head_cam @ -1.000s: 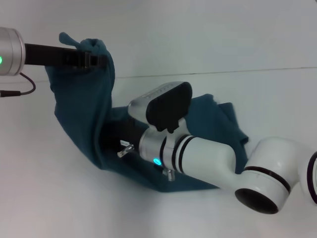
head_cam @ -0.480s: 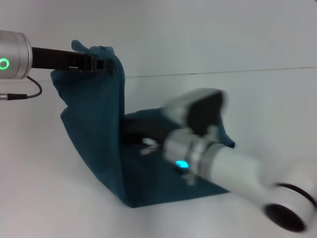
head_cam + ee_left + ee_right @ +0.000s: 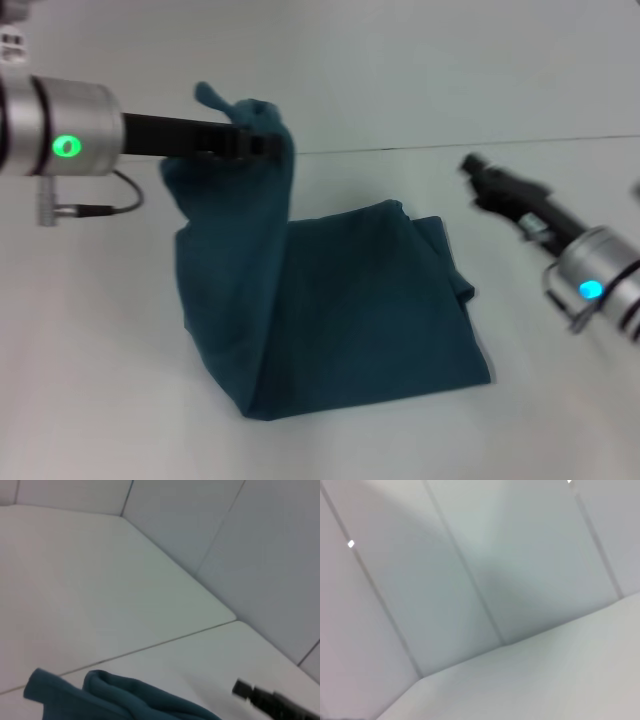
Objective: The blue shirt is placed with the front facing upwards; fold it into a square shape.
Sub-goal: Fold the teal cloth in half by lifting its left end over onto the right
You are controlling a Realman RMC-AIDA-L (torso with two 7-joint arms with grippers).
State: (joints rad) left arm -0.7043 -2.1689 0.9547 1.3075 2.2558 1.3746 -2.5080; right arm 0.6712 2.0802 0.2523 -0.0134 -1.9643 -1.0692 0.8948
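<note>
The blue shirt (image 3: 370, 300) lies partly folded on the white table, plain teal side up, with no lettering showing. Its left part is lifted into a hanging sheet (image 3: 225, 260). My left gripper (image 3: 258, 146) is shut on the bunched top edge of that sheet, held high above the table at the shirt's back left. The left wrist view shows the same bunched cloth (image 3: 115, 695) at the picture's lower edge. My right gripper (image 3: 482, 176) hovers to the right of the shirt, clear of the cloth; it also shows far off as a dark tip (image 3: 252, 694) in the left wrist view.
The white table (image 3: 120, 400) has a thin seam line (image 3: 400, 150) running across behind the shirt. A black cable (image 3: 95, 208) loops from my left wrist. The right wrist view shows only pale wall panels (image 3: 470, 570) and bare table (image 3: 560, 680).
My right arm has pulled out from over the shirt, going right and up. My left gripper has carried the lifted edge a little to the right, and with my right arm out of the way more of the flat cloth shows.
</note>
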